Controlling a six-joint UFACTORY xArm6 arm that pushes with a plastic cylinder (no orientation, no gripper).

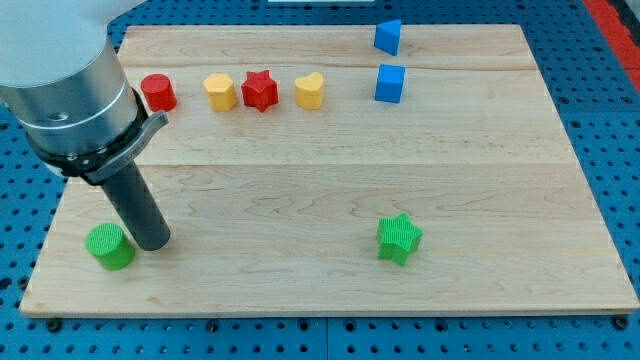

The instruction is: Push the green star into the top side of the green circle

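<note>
The green star (400, 238) lies on the wooden board at the lower right of centre. The green circle (109, 246) sits near the board's lower left corner. My tip (153, 243) rests on the board just to the right of the green circle, very close to it or touching it. The star is far to the right of both, at about the same height in the view.
Along the top of the wooden board (330, 170) stand a red circle (158, 92), a yellow hexagon (219, 91), a red star (260, 90), a yellow heart (310, 90), a blue cube (390, 83) and a blue triangle (388, 37). A blue pegboard surrounds the board.
</note>
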